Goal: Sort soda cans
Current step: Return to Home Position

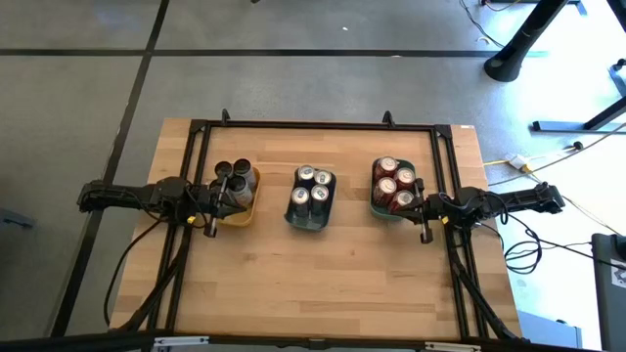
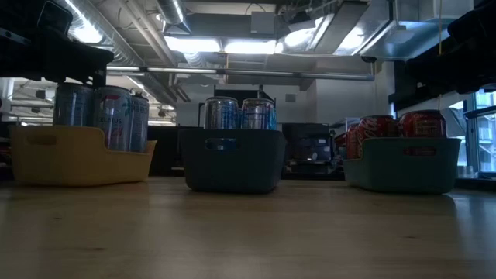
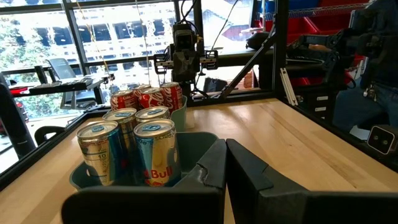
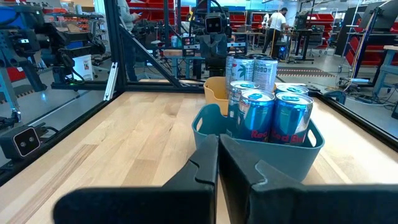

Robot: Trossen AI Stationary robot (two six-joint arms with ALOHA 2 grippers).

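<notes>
Tools first: the left tool point(image 1: 209, 210) sits shut and empty at the left side of the bench point(image 1: 333, 284), just beside the yellow tray point(image 1: 242, 213); the right tool point(image 1: 423, 217) is likewise pressed shut on nothing, near the right edge, just beside the teal tray point(image 1: 377, 207).

Every can on show already stands upright in a tray, so the sorting looks finished or nearly so. The dark cans point(image 1: 235, 178) crowd the yellow tray toward the left edge, the silver-and-blue cans point(image 1: 312, 186) fill the grey-blue tray point(image 1: 305, 221) at the middle, and the red cans point(image 1: 394, 184) pack the teal tray toward the right edge. The three trays line up in a row across the bench's far half.

Judging by their looks, these are slim aluminium drink cans: stiff enough when full, easily dented when empty, with smooth, slippery printed walls and silver pull-tab tops. A sound hold would be across the round wall, near mid-height, fingers on opposite sides. Packed this tightly, neighbours touch, leaving little room beside any can.
</notes>
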